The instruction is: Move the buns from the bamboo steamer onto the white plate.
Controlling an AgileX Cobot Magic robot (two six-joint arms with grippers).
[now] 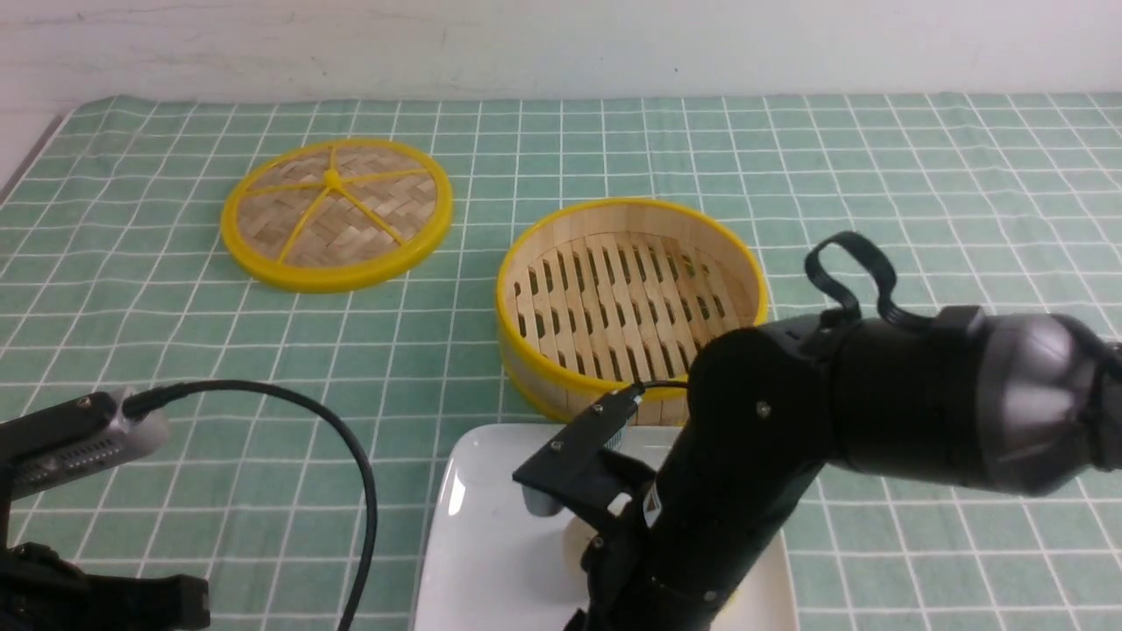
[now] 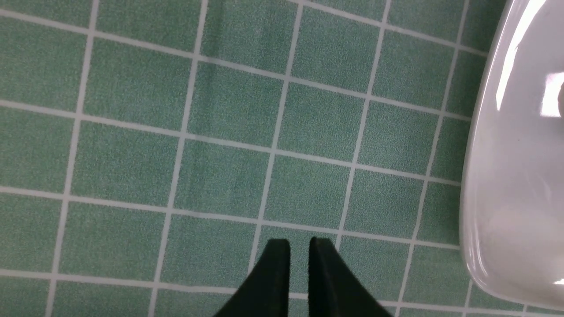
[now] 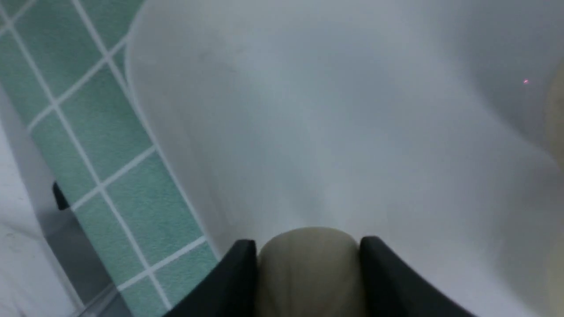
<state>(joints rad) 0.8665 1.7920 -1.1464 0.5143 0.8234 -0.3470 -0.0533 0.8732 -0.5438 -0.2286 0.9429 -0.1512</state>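
The bamboo steamer [image 1: 526,350] stands empty at the table's middle. My right arm reaches down over the white plate [image 1: 473,543], which lies in front of the steamer. In the right wrist view my right gripper [image 3: 308,246] is half open around a beige bun [image 3: 308,268] just above the plate [image 3: 308,110]. A second bun [image 3: 556,110] shows only as a beige edge lying on the plate. In the front view the arm hides most of both buns. My left gripper [image 2: 298,242] is shut and holds nothing, over the cloth beside the plate's [image 2: 515,176] rim.
The woven lid [image 1: 337,213] with its yellow rim lies flat at the back left. A green checked cloth [image 1: 920,175] covers the table. The left arm's black cable [image 1: 351,447] loops over the cloth near the plate's left edge.
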